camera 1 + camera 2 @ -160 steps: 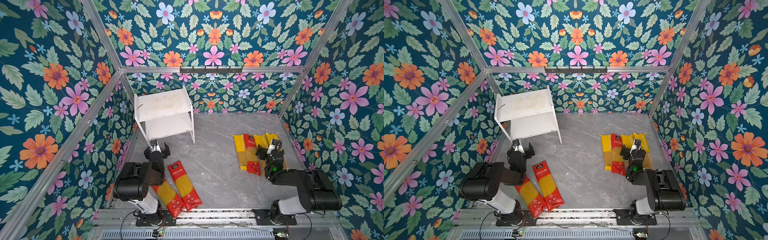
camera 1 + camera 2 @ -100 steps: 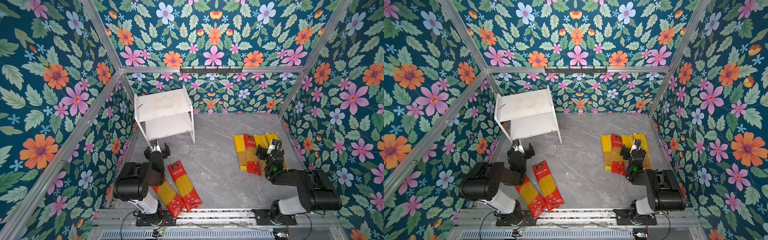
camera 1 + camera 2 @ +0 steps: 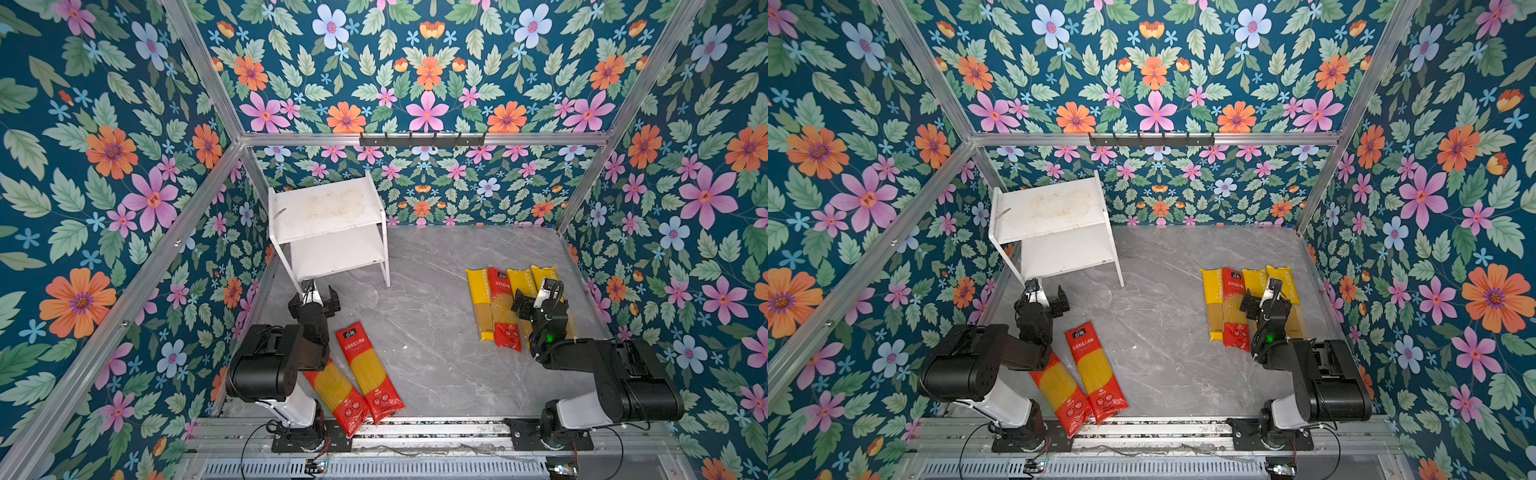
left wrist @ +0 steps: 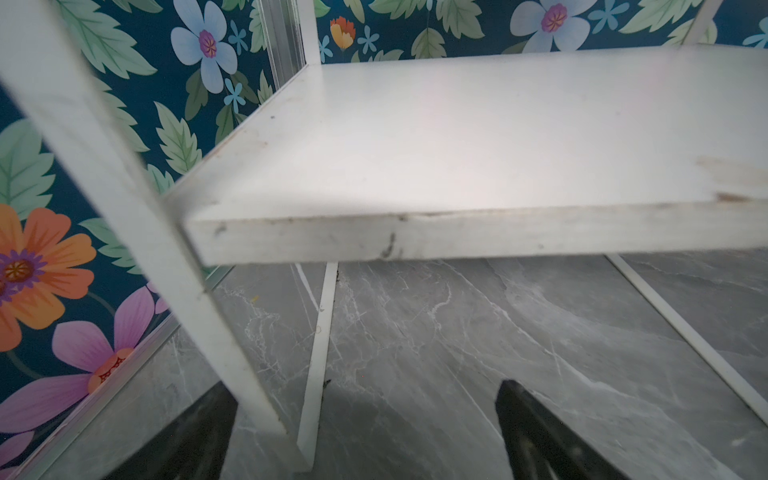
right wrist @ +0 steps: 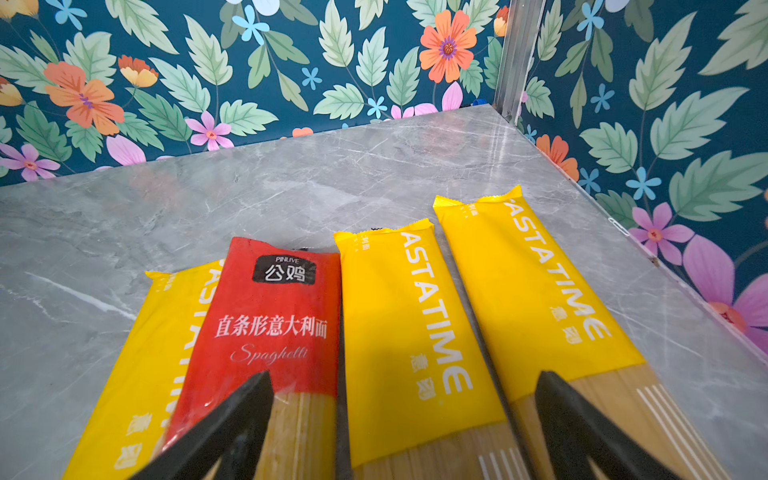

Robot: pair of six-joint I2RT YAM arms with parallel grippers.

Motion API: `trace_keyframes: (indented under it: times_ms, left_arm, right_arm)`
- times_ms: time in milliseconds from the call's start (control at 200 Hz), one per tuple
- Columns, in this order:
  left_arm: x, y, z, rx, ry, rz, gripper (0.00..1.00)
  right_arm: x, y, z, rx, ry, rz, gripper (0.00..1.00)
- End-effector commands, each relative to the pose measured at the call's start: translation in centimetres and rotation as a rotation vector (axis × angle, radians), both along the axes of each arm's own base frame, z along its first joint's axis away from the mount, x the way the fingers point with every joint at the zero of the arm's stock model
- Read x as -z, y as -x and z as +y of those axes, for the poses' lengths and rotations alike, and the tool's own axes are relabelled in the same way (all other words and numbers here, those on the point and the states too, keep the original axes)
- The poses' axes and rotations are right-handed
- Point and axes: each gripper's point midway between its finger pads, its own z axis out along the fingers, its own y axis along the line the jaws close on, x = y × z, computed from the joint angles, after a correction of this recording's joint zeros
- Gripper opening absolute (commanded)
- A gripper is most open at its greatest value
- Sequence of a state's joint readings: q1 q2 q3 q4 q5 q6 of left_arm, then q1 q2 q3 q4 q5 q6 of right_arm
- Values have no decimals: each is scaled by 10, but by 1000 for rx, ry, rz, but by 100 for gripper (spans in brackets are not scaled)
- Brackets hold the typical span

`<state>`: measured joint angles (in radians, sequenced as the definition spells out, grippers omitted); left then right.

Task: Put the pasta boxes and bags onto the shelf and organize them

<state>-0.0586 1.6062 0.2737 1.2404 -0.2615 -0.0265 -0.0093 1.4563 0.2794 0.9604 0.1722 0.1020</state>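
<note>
L gripper point(image 3: 314, 297) spread wide, empty, nosed up to shelf point(image 3: 328, 220) at 10 o'clock on floor point(image 3: 415, 332). In L wrist view, shelf's near leg point(image 4: 232, 353) just ahead betw. fingertips point(image 4: 536, 432), lower board point(image 4: 457, 166) above. Two red-ended bags point(image 3: 368, 365) flat, side by side at 7 o'clock, behind L gripper, well apart from its jaws. R gripper point(image 3: 536, 293) also spread wide, gripping nothing, over row of four bags point(image 3: 503, 307) at 3 o'clock. In R wrist view, mid yellow bag point(image 5: 411, 332) betw. jaws, red bag point(image 5: 274, 316) and outer yellow bag point(image 5: 536, 291) under the tips; contact unclear.
</note>
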Motion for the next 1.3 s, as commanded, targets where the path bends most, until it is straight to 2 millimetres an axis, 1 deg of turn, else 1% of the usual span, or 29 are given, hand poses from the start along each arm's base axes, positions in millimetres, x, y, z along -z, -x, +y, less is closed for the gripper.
trace_keyframes:
  times_ms: [0,760,810,875,900,930,995,1030,1040,1075,1135,1160,1200,1230,1275,1295]
  left_arm:
    - [-3,-1,0,1,-1,-11,100]
    - [-3,-1,0,1,-1,-10,100]
    - [-2,-3,0,11,6,-5,100]
    - [-6,0,-1,7,-5,-22,100]
    - [-11,2,-4,5,-26,-40,100]
    - [-13,6,-7,10,-35,-45,100]
    - [-25,15,-4,-23,-49,-90,100]
    - [-28,19,-2,-65,-62,-71,100]
    - [-27,19,-2,-74,-67,-54,100]
    - [-31,19,-2,-92,-59,-27,100]
    - [-35,20,1,-136,-24,9,100]
    - [-38,22,2,-157,-10,15,100]
    - [-42,27,-1,-176,1,24,100]
    - [-46,30,-5,-180,5,29,100]
    - [-51,37,-10,-192,10,46,100]
    - [-54,40,-13,-191,14,49,100]
  right_arm:
    - [-3,-1,-1,6,18,-7,99]
    - [-4,-2,-1,6,17,-9,99]
    - [-9,-3,6,-28,37,-9,99]
    - [-20,-4,15,-45,87,36,99]
    - [-30,-5,18,-49,95,41,99]
    - [-36,-3,20,-49,97,67,99]
    - [-53,1,12,30,44,67,99]
    - [-60,6,5,97,-10,74,99]
    - [-61,8,4,112,-27,80,99]
    - [-70,12,4,136,-68,103,99]
    - [-82,19,13,174,-95,157,99]
    - [-83,22,19,173,-98,187,99]
    - [-86,22,40,93,-141,231,99]
    - [-87,21,55,29,-210,246,99]
    - [-81,29,59,85,-373,279,99]
    - [-79,31,65,62,-435,296,99]
